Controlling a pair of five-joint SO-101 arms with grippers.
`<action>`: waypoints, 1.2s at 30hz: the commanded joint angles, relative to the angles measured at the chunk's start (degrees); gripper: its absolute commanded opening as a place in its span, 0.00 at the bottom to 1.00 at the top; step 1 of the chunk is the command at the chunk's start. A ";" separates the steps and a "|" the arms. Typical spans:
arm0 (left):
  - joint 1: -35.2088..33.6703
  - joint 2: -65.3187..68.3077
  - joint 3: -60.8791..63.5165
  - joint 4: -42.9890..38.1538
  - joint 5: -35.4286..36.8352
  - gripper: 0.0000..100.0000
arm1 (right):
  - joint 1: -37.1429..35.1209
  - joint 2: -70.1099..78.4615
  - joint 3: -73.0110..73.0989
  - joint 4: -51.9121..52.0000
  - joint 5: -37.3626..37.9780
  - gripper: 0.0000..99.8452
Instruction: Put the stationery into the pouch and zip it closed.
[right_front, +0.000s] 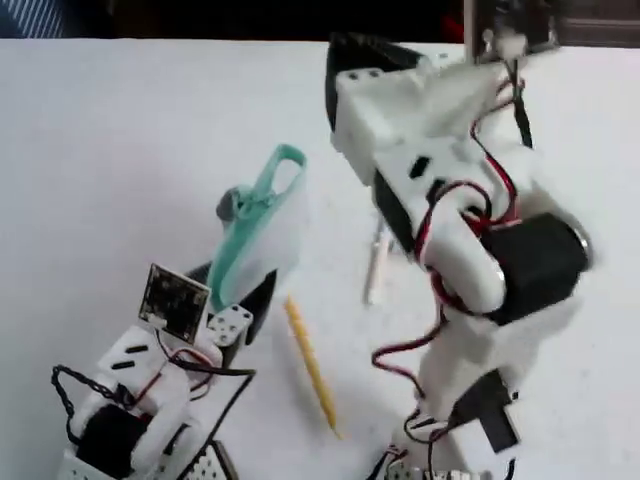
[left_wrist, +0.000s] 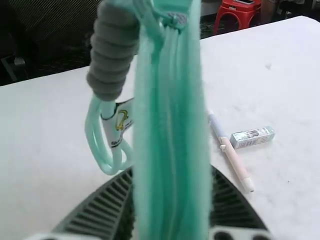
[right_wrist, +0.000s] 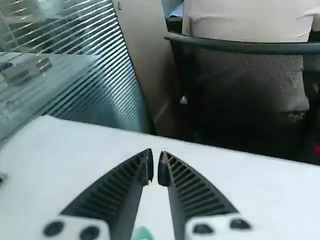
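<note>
the pouch (left_wrist: 170, 125) is soft, flat and mint green, with thick seams running along its narrow edge. it stands on edge, and the left claw (left_wrist: 170, 220) is clamped on its lower part, one dark ribbed finger (left_wrist: 95, 217) pressing each face. whether its bottom edge touches the table (right_front: 120, 150) cannot be told. a grey, ridged, cylinder-shaped pull (left_wrist: 112, 55) hangs at its upper end, and a smooth, rounded mint cord loop (left_wrist: 102, 145) hangs below that.

the right claw (right_wrist: 154, 167) is raised above the white, matte table, facing a black mesh chair (right_wrist: 240, 85). its two wedge-shaped, ribbed fingers are drawn together with only a sliver between the tips, and they hold nothing.

three pieces of stationery lie loose on the table, one of each kind:
- a slim yellow pencil (right_front: 310, 365) lies at a slant just beside the left arm and apart from the pouch.
- a smooth white-and-pink pen (left_wrist: 230, 152) lies farther toward the right arm.
- a small rectangular box (left_wrist: 252, 136), pale green and glossy, lies just beside the pen and almost touches it.

there is one pouch, and none of the three pieces is inside it.
</note>
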 joint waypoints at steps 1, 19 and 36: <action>0.75 -0.13 -0.26 0.00 -0.35 0.18 | -0.84 -1.54 0.88 -7.25 0.26 0.02; -9.63 -0.13 -0.62 -1.76 -0.35 0.05 | -3.03 -19.12 54.68 4.79 13.71 0.02; -22.55 -0.13 -6.24 -0.18 2.55 0.02 | -21.76 -27.12 105.58 -26.42 13.89 0.07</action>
